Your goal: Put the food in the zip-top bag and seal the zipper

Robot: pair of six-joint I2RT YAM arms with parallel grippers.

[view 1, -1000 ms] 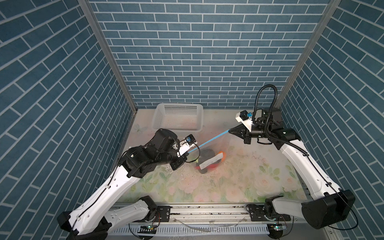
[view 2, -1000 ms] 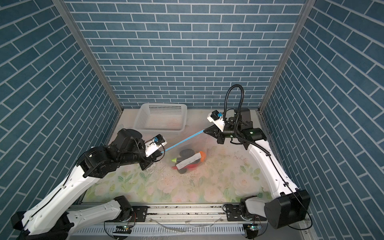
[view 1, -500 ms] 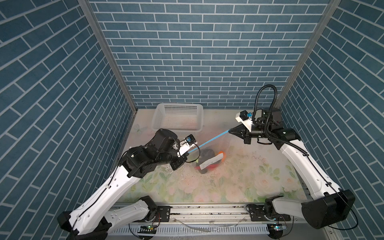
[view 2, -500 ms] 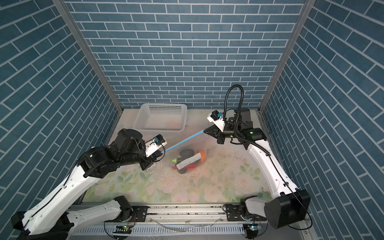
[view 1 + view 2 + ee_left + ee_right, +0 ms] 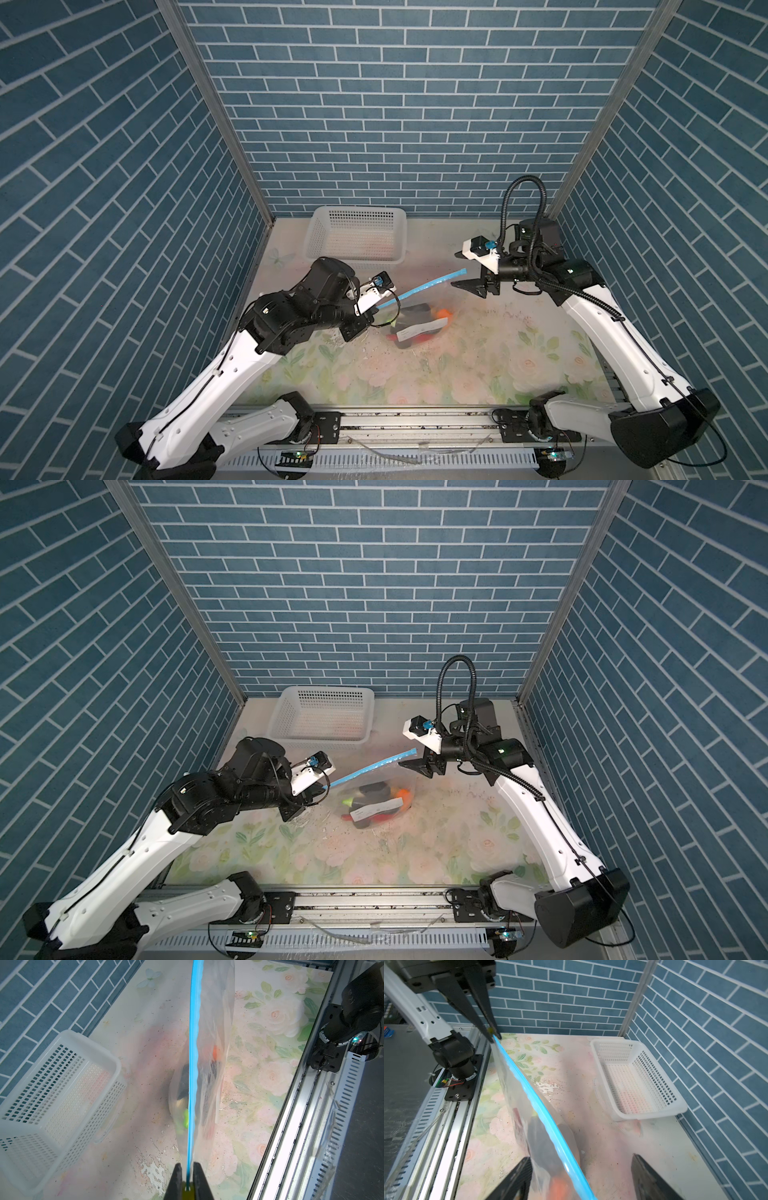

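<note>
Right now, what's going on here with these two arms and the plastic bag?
The left arm's jaws are shut on one end of the zipper, holding the zip-top bag up by that edge. The right arm's jaws stand open on either side of the strip's other end, not gripping it. The food is inside the bag, whose bottom rests on the table. The strip looks closed along its visible length.
</note>
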